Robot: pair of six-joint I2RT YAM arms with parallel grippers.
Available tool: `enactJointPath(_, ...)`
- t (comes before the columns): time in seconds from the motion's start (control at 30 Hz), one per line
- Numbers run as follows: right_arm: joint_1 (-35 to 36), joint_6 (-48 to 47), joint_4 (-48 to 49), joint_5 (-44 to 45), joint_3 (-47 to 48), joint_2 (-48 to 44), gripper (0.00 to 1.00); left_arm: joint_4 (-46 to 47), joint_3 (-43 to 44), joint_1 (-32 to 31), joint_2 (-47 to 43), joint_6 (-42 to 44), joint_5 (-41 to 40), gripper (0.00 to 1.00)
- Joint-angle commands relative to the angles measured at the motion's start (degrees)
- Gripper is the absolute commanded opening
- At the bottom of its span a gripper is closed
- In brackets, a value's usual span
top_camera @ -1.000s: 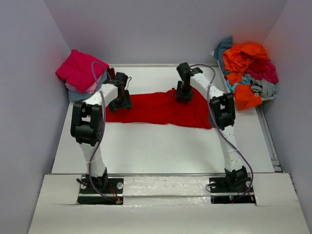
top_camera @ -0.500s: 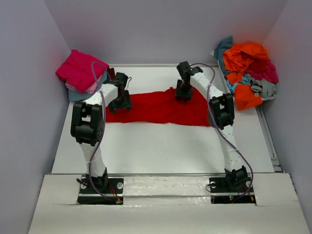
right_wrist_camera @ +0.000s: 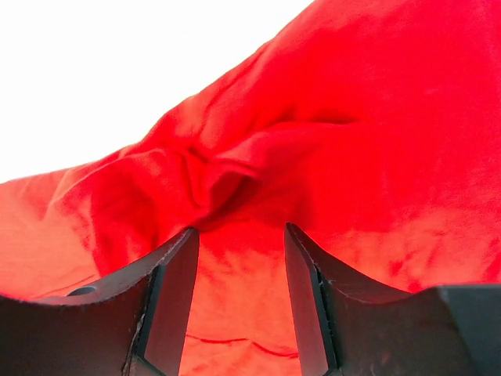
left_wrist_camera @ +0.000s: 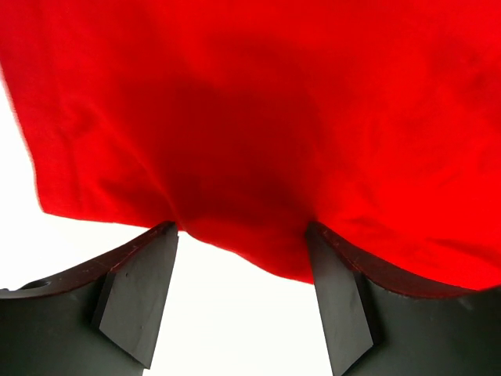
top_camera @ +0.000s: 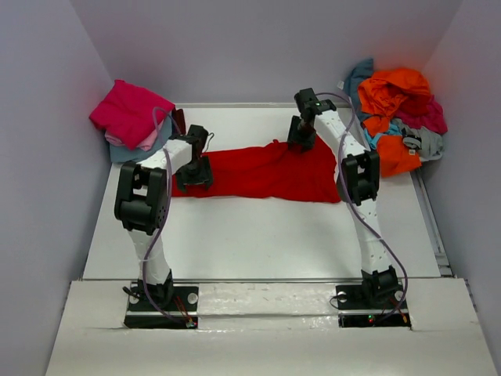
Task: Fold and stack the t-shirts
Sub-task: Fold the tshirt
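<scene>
The left end effector (left_wrist_camera: 239,294) has its two fingers (left_wrist_camera: 137,290) standing wide apart, clamped on nothing. The near hem of the red t-shirt (left_wrist_camera: 258,117) lies across the gap between them, dipping a little toward the wrist, and the fingertips meet the cloth at that edge. White surface (left_wrist_camera: 235,329) shows between the fingers below the hem.

The right end effector (right_wrist_camera: 239,298) is likewise parted, though less widely. Red cloth fills the space between its fingers (right_wrist_camera: 168,301), and just ahead of the tips a raised fold of the shirt is bunched up. Whether the tips press on the cloth cannot be told.

From the top view, the red t-shirt lies spread across the middle of the surface, reaching from one arm to the other. The left end effector sits on its left end and the right one at its far edge, toward the right. That far edge is puckered beside the right end effector.

At the far left corner, a folded stack (top_camera: 125,113) has a magenta shirt on top, with pale pink and grey-blue beneath. At the far right corner, a loose heap (top_camera: 395,98) of shirts shows orange, magenta, teal and grey, well apart from the red one.
</scene>
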Motion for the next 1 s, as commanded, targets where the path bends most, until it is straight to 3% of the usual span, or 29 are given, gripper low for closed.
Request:
enactJointPath(0.0, -0.77, -0.58, 0.54, -1.67, 1.81, 0.35, 0.54, -1.94, -2.55, -1.25, -2.56, 1.01, 2.32, 0.78)
enactJointPath(0.17, -1.38, -1.55, 3.35, -1.67, -1.52, -1.15, 0.54, -2.73, -3.08, -4.32, -4.41, 0.4, 2.06, 0.78)
enactJointPath(0.63, -5.7, 1.35, 3.09, -7.38, 3.74, 3.16, 0.55, -4.58, -2.73, -6.61, -6.34, -0.04, 2.06, 0.78)
enactJointPath(0.83, -5.7, 1.08, 3.71, -8.08, -0.38, -1.76, 0.55, -4.49, 1.22, -7.14, -8.01, -1.01, -2.24, 0.78)
enactJointPath(0.97, -5.7, -0.23, 4.76, -9.49, -7.92, -8.77, 0.55, -4.32, 6.58, -7.14, -5.74, -1.53, -4.97, 0.78)
